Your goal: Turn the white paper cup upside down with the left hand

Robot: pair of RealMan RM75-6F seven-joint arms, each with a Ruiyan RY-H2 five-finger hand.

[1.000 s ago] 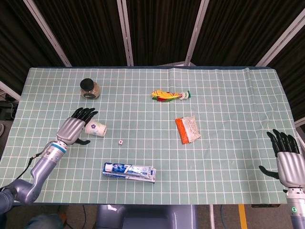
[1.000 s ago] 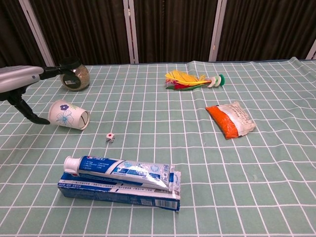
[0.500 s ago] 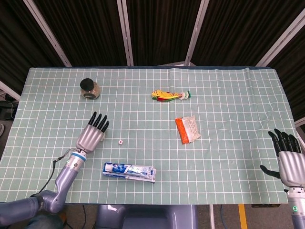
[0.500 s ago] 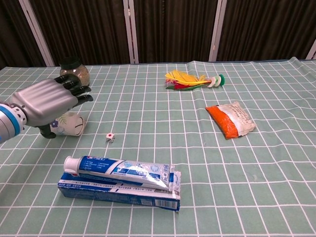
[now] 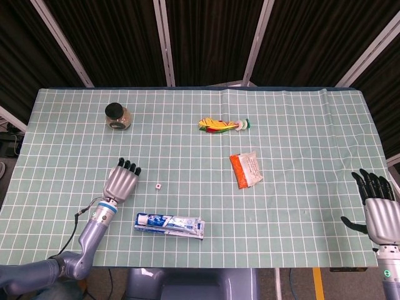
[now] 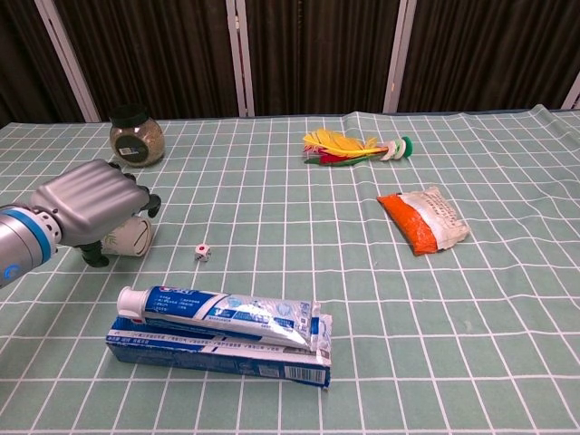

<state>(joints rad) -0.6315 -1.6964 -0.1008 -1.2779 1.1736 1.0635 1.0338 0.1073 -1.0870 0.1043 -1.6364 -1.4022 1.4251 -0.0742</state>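
Observation:
The white paper cup (image 6: 132, 237) with a blue flower print lies on its side on the green checked table. Only its open end shows in the chest view, and the head view hides it under my hand. My left hand (image 6: 91, 205) (image 5: 122, 182) lies over the cup. Its fingers curl down around the cup's far side and the thumb sits at the near side, gripping it. My right hand (image 5: 380, 211) hovers at the table's right front edge with its fingers spread and nothing in them.
A small white die (image 6: 202, 253) lies just right of the cup. A toothpaste tube on its box (image 6: 222, 331) sits in front. A lidded glass jar (image 6: 137, 138) stands behind. A colourful bundle (image 6: 349, 145) and an orange packet (image 6: 422, 218) lie further right.
My left hand swung in from the left over the cup and dropped onto it. Its fingers went from stretched out to curled around the cup. The right hand stayed still.

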